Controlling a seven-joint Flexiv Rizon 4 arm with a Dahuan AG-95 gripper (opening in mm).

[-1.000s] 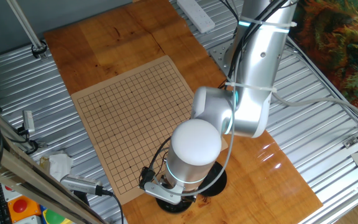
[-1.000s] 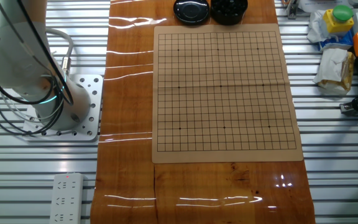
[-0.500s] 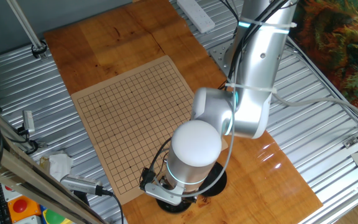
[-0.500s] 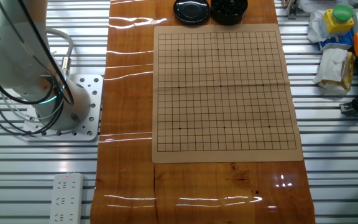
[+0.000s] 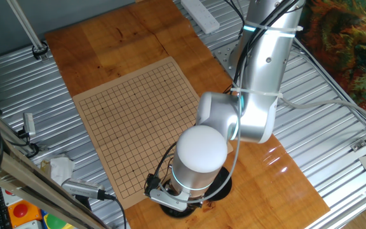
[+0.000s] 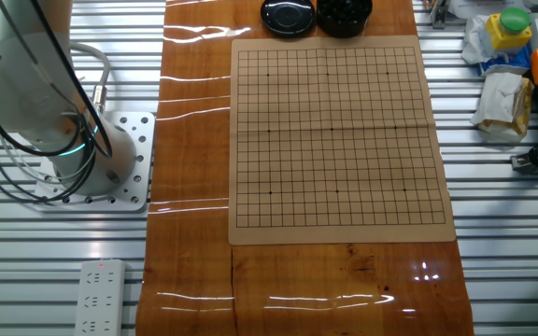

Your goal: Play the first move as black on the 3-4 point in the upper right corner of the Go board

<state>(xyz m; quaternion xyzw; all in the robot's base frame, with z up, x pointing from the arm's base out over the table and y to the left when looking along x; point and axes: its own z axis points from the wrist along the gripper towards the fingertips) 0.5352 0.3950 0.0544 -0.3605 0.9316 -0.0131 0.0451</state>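
No stone yet on the board (image 6: pixel 340 140), its grid bare on the glossy tabletop (image 6: pixel 194 140). Black stones seemingly in the dark bowl (image 6: pixel 344 13) beside the lid (image 6: pixel 288 15), just past the board's edge. Gripper hidden beneath the arm (image 5: pixel 201 152); opening impossible to tell. Best lifted straight up, clear of the rim. Ribbed metal benching (image 5: pixel 310 114) all round.

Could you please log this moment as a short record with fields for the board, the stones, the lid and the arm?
board: tan grid sheet flat on the wooden tabletop, no stones on it
stones: black ones in a bowl just beyond the board's far edge
lid: round black lid beside the bowl
arm: silver arm bent over the bowl end of the board
end effector: hidden beneath the wrist, state cannot be told
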